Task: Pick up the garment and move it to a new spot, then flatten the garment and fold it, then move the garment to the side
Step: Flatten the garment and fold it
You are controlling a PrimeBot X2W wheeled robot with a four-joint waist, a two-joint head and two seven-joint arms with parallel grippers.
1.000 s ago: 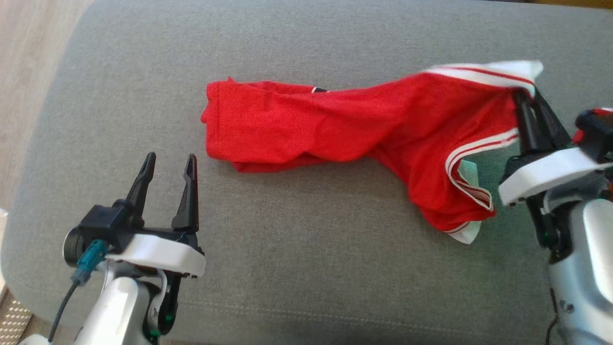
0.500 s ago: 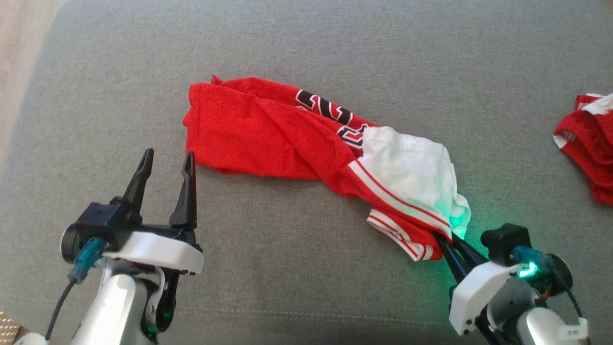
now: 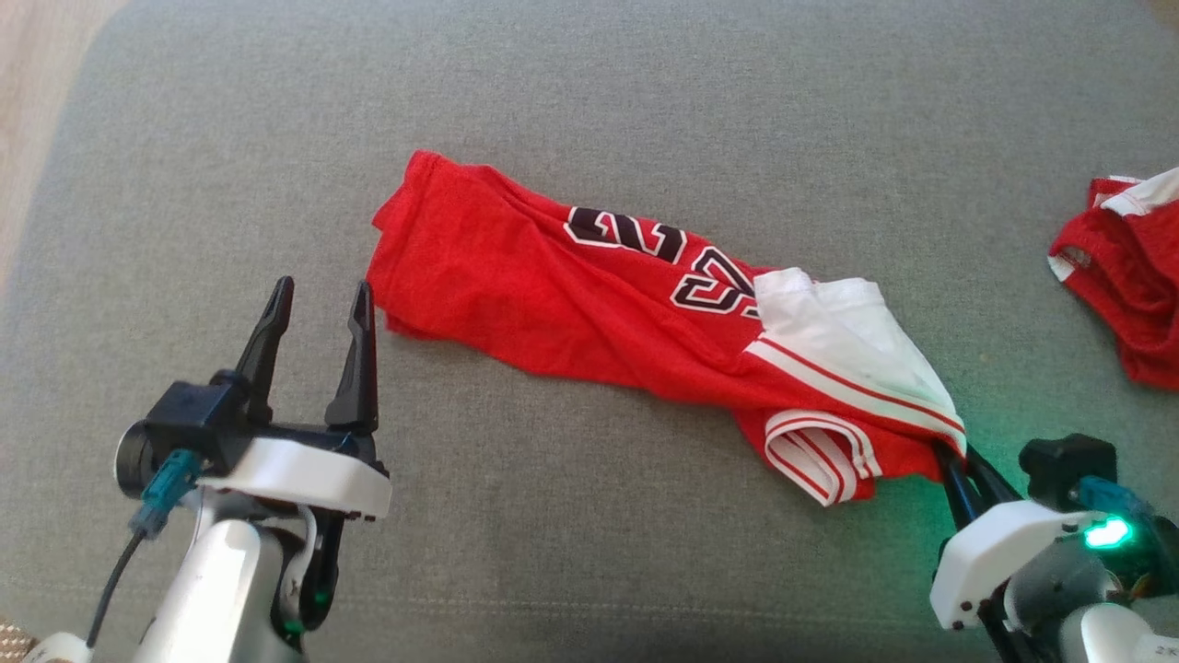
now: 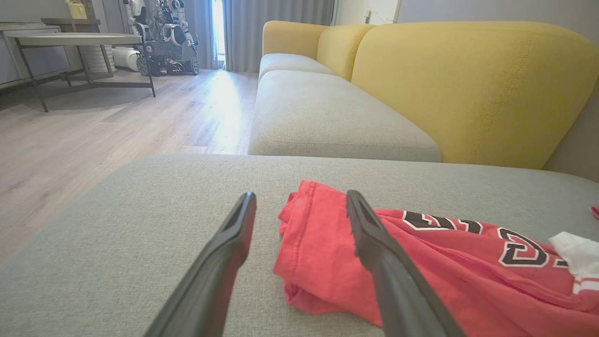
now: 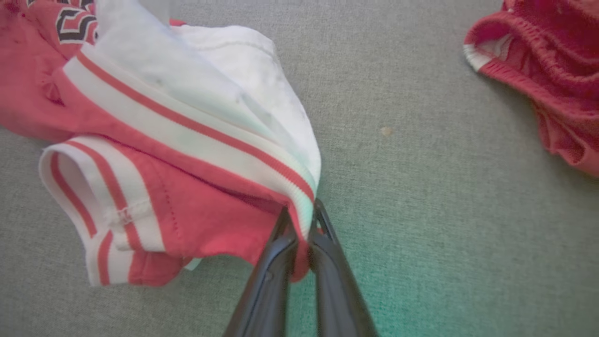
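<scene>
Now our right fingers (image 5: 285, 248) are pressed together on the striped white trim of the red garment (image 3: 571, 304), having swung it from the far right down to the near right of the grey cushion (image 3: 645, 92); the cloth has turned, numbers up, and lies stretched slantwise; our left fingers (image 3: 359, 368) stay spread just beside its hem; relocation looks done, so flattening seems next.
</scene>
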